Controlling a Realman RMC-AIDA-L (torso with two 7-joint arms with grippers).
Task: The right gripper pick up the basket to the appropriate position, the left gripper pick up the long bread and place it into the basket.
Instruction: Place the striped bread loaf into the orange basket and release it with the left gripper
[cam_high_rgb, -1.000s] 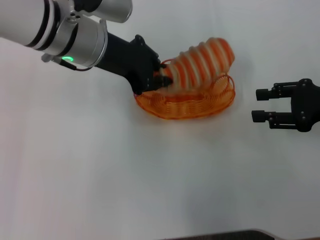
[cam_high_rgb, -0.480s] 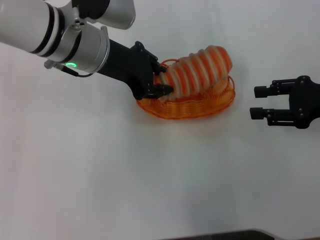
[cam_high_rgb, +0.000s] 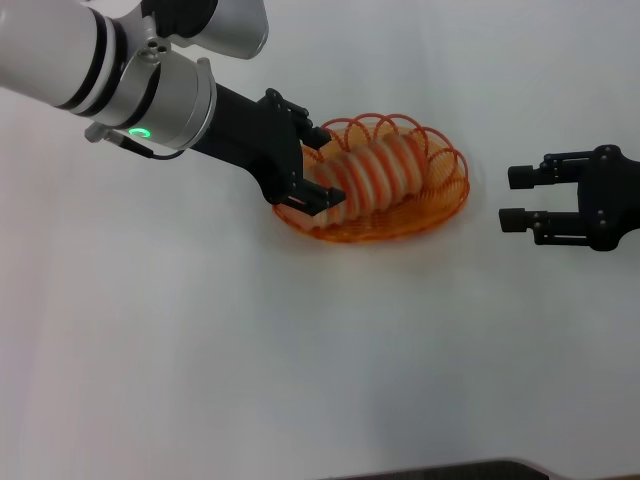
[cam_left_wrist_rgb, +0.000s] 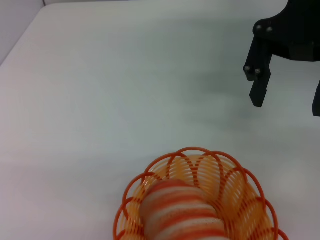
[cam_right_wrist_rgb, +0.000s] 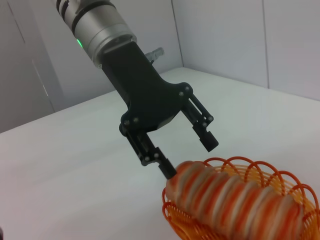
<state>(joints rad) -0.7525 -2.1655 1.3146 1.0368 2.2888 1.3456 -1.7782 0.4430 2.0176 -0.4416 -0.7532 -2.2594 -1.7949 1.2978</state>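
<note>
Long bread lies in basket, left pincer at its left end, right pincer apart on right.

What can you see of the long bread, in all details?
The long bread is a cream-tan toy loaf with orange cross stripes and rounded ends. It lies lengthwise inside the orange wire basket, resting on its wires. The left gripper stands open at one end of it; whether a finger touches it is unclear.

Lab-style robot test cell: bare white tabletop, plain pale wall panels behind it.
</note>
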